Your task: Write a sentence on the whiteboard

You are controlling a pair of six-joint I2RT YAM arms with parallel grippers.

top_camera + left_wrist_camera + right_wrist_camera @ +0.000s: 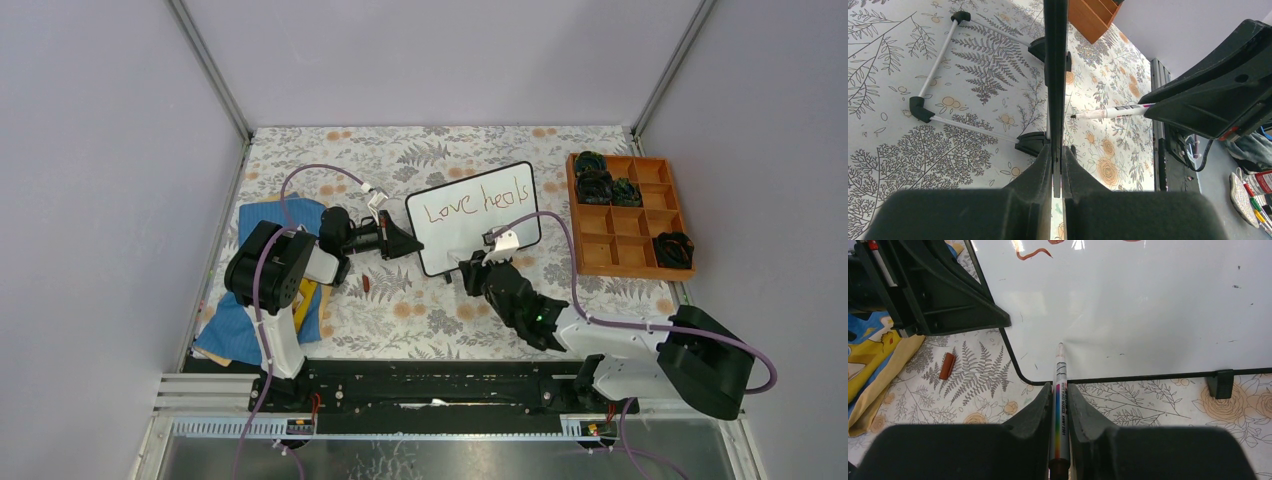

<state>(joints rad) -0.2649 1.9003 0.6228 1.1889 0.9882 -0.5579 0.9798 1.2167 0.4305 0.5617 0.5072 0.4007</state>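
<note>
The whiteboard (455,238) stands tilted on the floral table, with the sentence (475,203) "Love heals" in red-brown on one line and blank board below. My left gripper (408,241) is shut on the board's left edge; in the left wrist view (1057,160) the board (1055,75) shows edge-on between the jaws. My right gripper (478,268) is shut on a white marker (1060,390), whose tip is at the lower left of the board (1148,305). The marker (1113,111) also shows in the left wrist view.
A wooden compartment tray (612,222) with dark items stands at the right. A blue and yellow cloth (265,300) lies under the left arm. A red-brown marker cap (947,366) lies on the table left of the board. The board's wire stand (935,65) rests behind it.
</note>
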